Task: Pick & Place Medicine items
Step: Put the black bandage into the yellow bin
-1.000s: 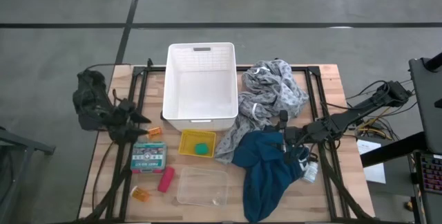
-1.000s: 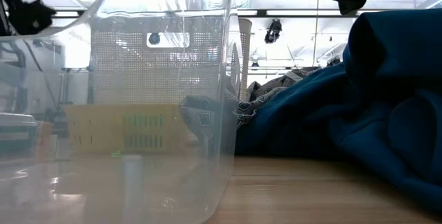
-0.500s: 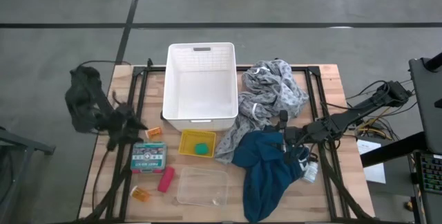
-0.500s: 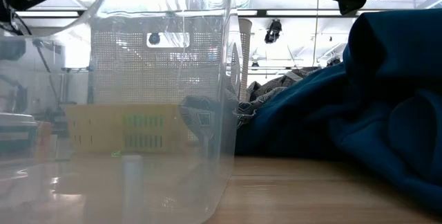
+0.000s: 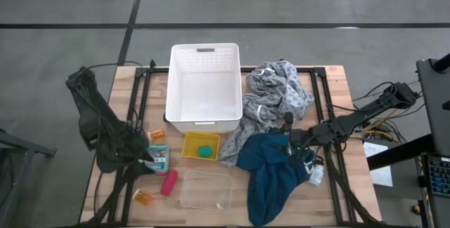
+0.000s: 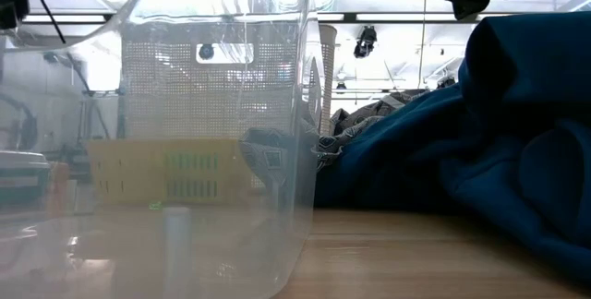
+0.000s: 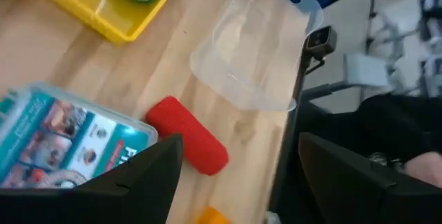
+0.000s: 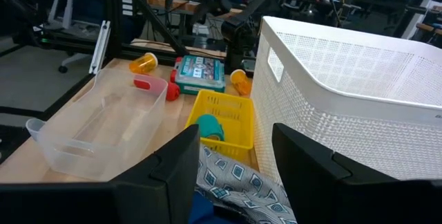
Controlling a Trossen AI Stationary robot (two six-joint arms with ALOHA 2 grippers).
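On the wooden worktop (image 5: 334, 101), your left claw (image 5: 149, 159) hangs wide over the teal box (image 7: 62, 141); your right claw is open, but how wide its gap is is unreadable.

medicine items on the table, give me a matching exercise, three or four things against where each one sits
Things:
1. green roll
2. red cylinder
3. teal box
4. white bottle

Places:
a. beside the blue cloth, near the right hand
b. under the left hand
c. inside the yellow tray
d. on bare wood beside the clear tub

Pairs: 1-c, 2-d, 3-b, 4-a
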